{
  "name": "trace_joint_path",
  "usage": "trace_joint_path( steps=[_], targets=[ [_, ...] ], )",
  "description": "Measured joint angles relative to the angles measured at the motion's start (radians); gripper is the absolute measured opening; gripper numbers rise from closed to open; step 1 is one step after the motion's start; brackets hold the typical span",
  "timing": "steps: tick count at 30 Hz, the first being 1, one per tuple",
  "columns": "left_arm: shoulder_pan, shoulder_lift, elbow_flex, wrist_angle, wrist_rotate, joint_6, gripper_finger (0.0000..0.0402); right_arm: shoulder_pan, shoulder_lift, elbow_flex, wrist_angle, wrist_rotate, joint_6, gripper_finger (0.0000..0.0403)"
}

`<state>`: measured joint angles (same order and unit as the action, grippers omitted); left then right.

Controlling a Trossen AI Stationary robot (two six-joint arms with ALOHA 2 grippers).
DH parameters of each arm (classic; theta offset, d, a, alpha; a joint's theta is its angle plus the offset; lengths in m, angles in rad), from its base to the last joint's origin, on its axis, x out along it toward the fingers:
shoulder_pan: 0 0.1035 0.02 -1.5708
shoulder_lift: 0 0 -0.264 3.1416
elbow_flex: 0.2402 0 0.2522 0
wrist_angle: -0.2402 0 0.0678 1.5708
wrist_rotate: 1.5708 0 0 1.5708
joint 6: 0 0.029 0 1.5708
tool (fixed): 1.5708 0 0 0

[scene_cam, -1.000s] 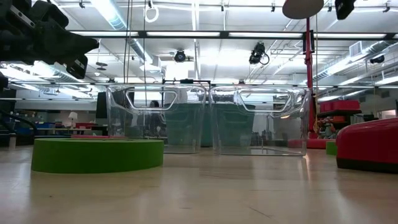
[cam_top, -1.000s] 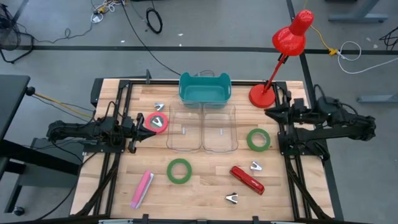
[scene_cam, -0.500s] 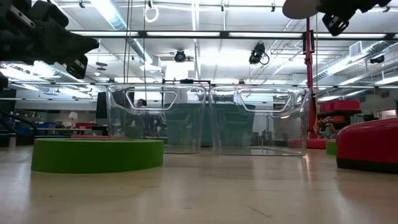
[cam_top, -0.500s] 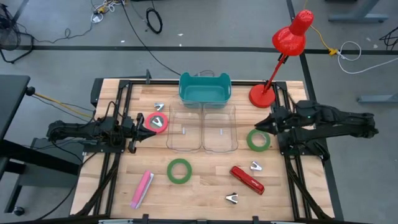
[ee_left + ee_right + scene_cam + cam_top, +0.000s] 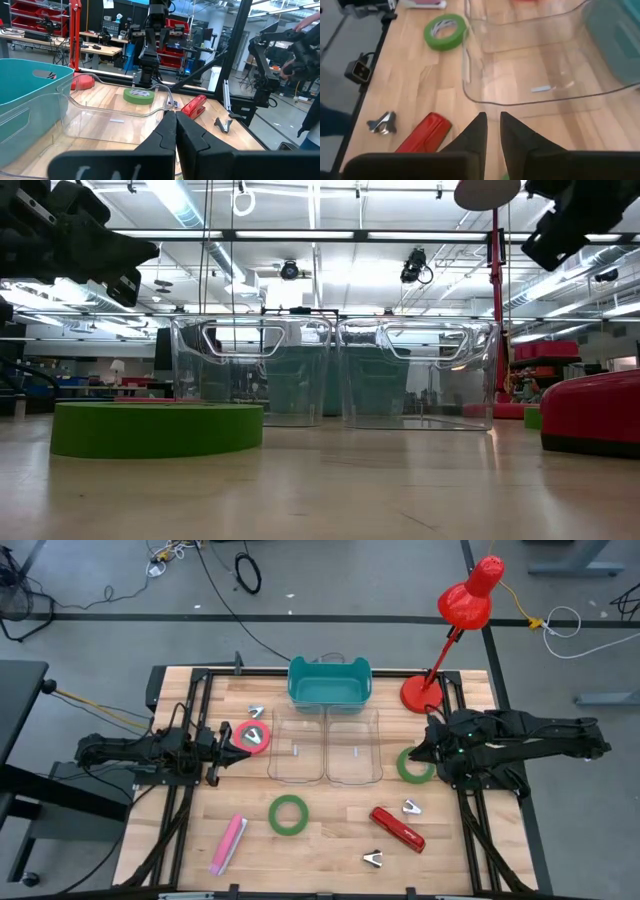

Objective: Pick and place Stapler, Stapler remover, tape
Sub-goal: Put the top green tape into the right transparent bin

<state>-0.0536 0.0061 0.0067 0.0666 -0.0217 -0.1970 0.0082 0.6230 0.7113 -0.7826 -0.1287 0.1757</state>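
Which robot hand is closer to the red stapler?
The right. Its gripper hangs over the green tape, just up-table from the red stapler. The left gripper waits by the red tape, far across.

The left arm is held up, drawn back at the table's left side, its left gripper (image 5: 237, 743) pointing inward with fingers pressed together. The right arm reaches in from the right side, the right gripper (image 5: 418, 751) angled downward, fingers slightly parted.
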Motion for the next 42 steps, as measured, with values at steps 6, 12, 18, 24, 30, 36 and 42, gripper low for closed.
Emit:
trace_joint_path(
  steps=[6,12,18,24,30,36,42],
  targets=[
    [0.000,0.000,0.000,0.000,0.000,0.000,0.0003,0.000,0.049,0.073,-0.118,-0.011,-0.017,0.0057],
    [0.000,0.000,0.000,0.000,0.000,0.000,0.0003,0.000,0.112,0.171,-0.296,0.042,-0.063,0.0057],
    [0.000,0.000,0.000,0.000,0.000,0.000,0.0003,0.000,0.166,0.220,-0.378,0.061,-0.049,0.0057],
    [0.000,0.000,0.000,0.000,0.000,0.000,0.0003,0.000,0.232,0.221,-0.413,0.060,0.056,0.0057],
    [0.000,0.000,0.000,0.000,0.000,0.000,0.0003,0.000,0.294,0.221,-0.437,0.058,0.150,0.0057],
    [0.000,0.000,0.000,0.000,0.000,0.000,0.0003,0.000,0.332,0.221,-0.450,0.011,0.157,0.0057],
    [0.000,0.000,0.000,0.000,0.000,0.000,0.0003,0.040,0.354,0.221,-0.453,-0.021,0.155,0.0057]
  ],
)
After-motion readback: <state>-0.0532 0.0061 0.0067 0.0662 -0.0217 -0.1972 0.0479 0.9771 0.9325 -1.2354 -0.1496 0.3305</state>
